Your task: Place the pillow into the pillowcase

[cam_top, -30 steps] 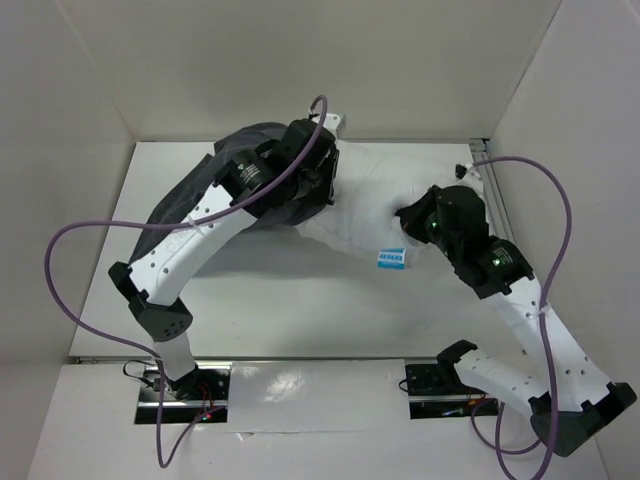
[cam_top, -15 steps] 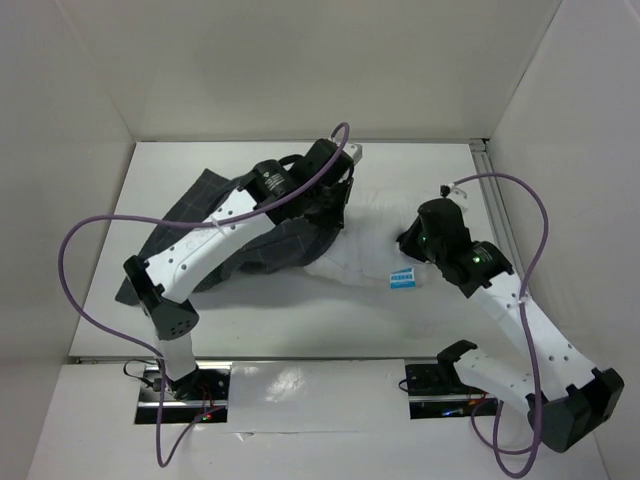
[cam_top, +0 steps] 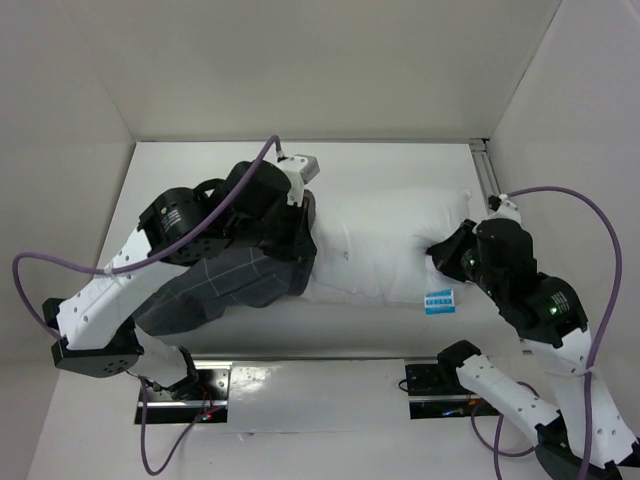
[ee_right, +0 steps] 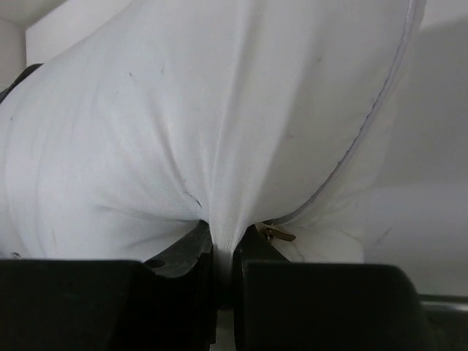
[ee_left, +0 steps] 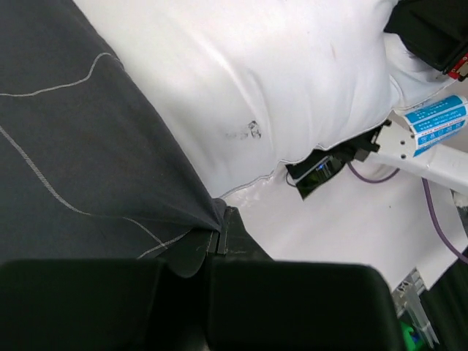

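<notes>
Shifting since a second ago: the pillow (cam_top: 385, 245) has come away from the back of the table (cam_top: 400, 165) towards the near edge and the right. Its blue-and-white tag (cam_top: 438, 299) now sits lower and further right.
Pillowcase: the pillowcase (cam_top: 230, 280) was bunched at the back left. It now lies wrinkled at the near left and covers the pillow's left end.
Left arm then and now: it reached long towards the back. It is now folded, its elbow swung out to the far left and its forearm rising to the right.
Right arm then and now: it has drawn back towards the right edge, taking the pillow's end with it.
Left arm pose: the wrist hangs over the seam where dark cloth meets white.
Left gripper (ee_left: 212, 252): closed tight on a fold of the pillowcase's edge, just beside the pillow.
Right arm pose: the forearm climbs from the near right corner, its wrist turned left at the pillow's right end.
Right gripper (ee_right: 223, 252): clamped on a pinch of the pillow's white cover, which fans out in creases from the jaws.
Pillow's place: across the middle and right of the table, mostly bare, with the tag at its near right corner.
</notes>
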